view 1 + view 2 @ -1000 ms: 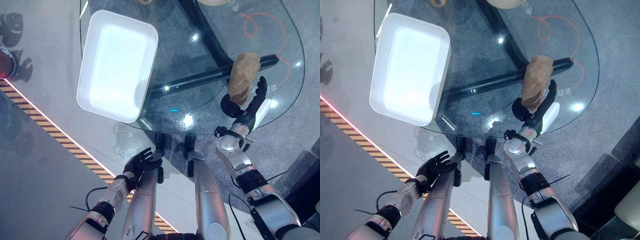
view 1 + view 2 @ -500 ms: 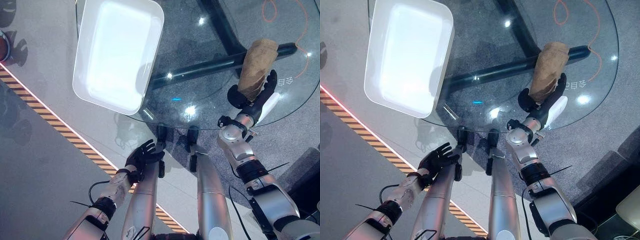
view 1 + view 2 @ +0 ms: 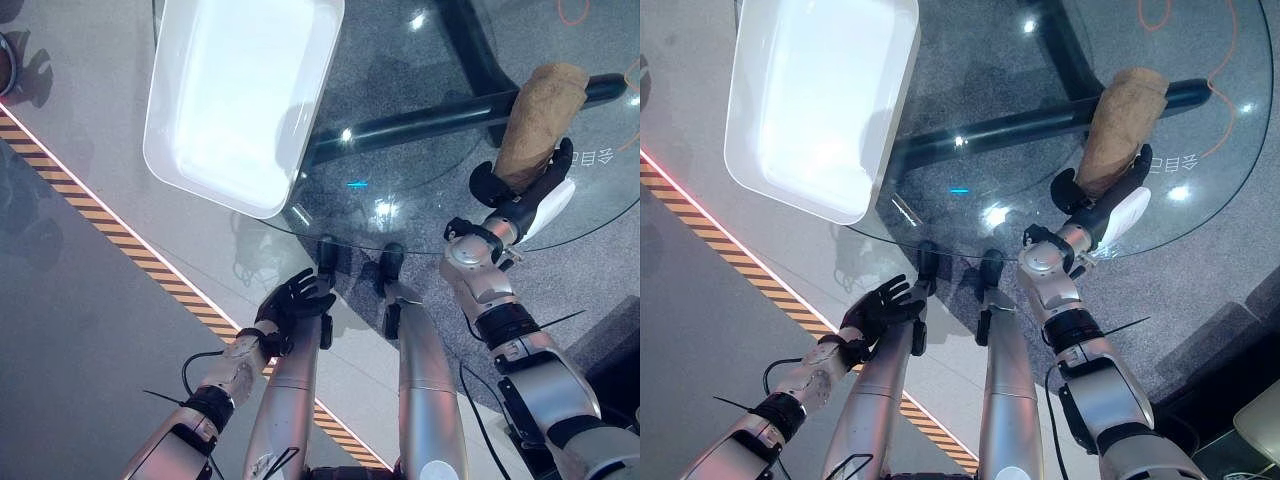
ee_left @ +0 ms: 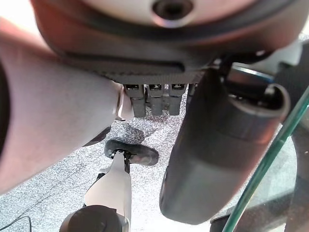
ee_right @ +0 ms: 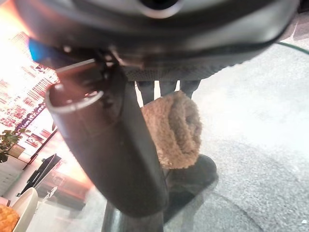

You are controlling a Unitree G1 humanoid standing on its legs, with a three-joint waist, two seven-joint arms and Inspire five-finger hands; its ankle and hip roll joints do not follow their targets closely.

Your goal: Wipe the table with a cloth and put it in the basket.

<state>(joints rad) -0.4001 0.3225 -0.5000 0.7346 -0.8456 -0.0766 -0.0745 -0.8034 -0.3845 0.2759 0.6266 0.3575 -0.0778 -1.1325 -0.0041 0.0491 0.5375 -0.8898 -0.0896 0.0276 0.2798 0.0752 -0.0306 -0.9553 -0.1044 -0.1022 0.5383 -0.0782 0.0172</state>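
A brown fluffy cloth [image 3: 540,115] lies rolled lengthwise on the right side of the round glass table [image 3: 420,190]. My right hand [image 3: 528,192] rests at the cloth's near end, with the thumb on one side and straight fingers along the other. The right wrist view shows the cloth [image 5: 176,128] just past the hand's thumb [image 5: 116,154]. A white rectangular basket [image 3: 175,170] sits on the table's left side, overhanging the edge. My left hand [image 3: 292,300] hangs open below the table's near edge, holding nothing.
Black table legs [image 3: 420,125] cross under the glass. A yellow-and-black striped tape line [image 3: 120,235] runs diagonally across the floor at the left. The glass edge [image 4: 270,154] shows close beside my left hand in the left wrist view.
The whole picture has shifted, so the camera moved. The right hand stays at the cloth's near end and the left hand stays open below the table.
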